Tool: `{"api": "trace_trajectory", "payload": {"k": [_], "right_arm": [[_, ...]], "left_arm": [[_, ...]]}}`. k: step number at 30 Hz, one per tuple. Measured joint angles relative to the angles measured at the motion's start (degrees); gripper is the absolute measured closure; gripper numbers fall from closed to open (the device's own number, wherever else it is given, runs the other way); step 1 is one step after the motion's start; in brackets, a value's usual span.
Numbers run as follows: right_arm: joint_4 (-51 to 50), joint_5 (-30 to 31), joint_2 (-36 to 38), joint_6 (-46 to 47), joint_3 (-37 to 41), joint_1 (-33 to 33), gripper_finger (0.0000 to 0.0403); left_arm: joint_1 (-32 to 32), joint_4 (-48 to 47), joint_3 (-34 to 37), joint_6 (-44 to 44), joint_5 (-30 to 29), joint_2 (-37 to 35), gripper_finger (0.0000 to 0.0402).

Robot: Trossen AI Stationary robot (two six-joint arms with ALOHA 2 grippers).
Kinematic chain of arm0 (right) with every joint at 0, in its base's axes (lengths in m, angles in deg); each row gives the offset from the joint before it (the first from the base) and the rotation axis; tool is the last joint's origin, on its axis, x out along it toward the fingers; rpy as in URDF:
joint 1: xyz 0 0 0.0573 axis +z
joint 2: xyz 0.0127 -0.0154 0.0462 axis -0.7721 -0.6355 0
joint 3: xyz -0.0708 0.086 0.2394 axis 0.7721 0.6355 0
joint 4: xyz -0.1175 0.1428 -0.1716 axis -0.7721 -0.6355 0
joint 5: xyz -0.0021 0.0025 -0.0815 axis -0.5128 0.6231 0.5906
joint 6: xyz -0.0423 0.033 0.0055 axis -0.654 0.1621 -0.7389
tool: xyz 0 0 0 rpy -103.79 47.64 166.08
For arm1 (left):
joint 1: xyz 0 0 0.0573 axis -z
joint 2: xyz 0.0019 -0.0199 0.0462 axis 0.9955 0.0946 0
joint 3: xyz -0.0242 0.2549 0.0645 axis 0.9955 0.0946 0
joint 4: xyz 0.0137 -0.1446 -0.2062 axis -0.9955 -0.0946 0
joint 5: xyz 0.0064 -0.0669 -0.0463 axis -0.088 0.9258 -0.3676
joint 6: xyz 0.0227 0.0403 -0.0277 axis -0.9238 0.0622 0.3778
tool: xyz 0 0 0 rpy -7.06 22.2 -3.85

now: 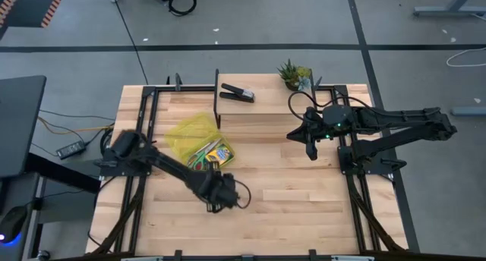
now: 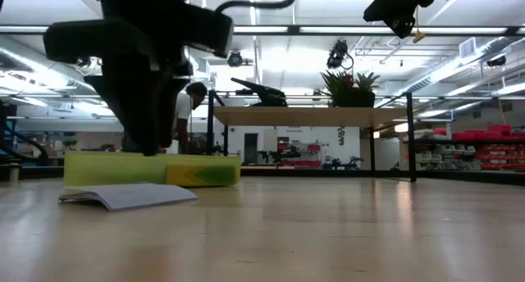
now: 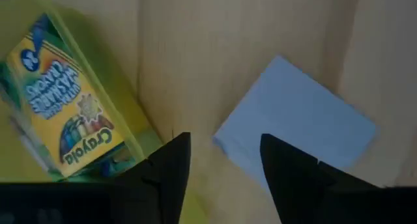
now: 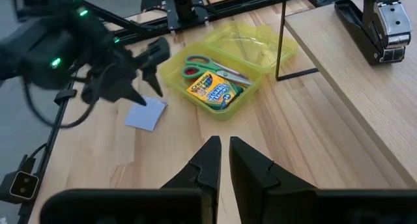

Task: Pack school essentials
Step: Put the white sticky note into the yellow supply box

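Note:
My left gripper [image 3: 221, 142] is open and points down over the near corner of the pale blue notepad [image 3: 300, 120], which lies flat on the table [image 4: 146, 113]. Its fingers stand just above the pad, next to the open yellow-green case [image 4: 221, 68]. The case holds the yellow crayon box [image 3: 65, 113] and the green-handled scissors [image 4: 208, 64]. In the high view, the left gripper [image 1: 216, 194] hides the notepad. My right gripper [image 4: 225, 146] is shut and waits raised over the table's right side [image 1: 311, 151].
A black stapler [image 1: 237, 92] and a small potted plant [image 1: 295, 75] sit on a raised wooden shelf at the far edge. One thin black shelf post [image 4: 280, 38] stands beside the case. Bare wood lies between the case and the right arm. A person [image 2: 190, 110] shows beyond the table.

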Motion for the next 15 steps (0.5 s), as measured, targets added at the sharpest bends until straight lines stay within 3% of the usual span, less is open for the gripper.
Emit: {"api": "trace_trajectory", "payload": {"k": [5, 8, 15], "right_arm": [[-0.02, -0.05, -0.02, 0.00, 0.00, 0.00, 0.0364], [-0.02, -0.08, -0.02, 0.08, 0.00, 0.00, 0.0364], [-0.04, 0.27, -0.02, 1.30, 0.00, 0.00, 0.0364]], "left_arm": [[-2.27, 10.37, 8.40, -4.77, 8.93, -7.24, 0.0224], [-2.77, 10.40, 9.27, -8.29, 12.59, -8.79, 0.0213], [-2.03, 13.22, 8.31, -17.87, 12.77, -8.60, 0.0100]]}}
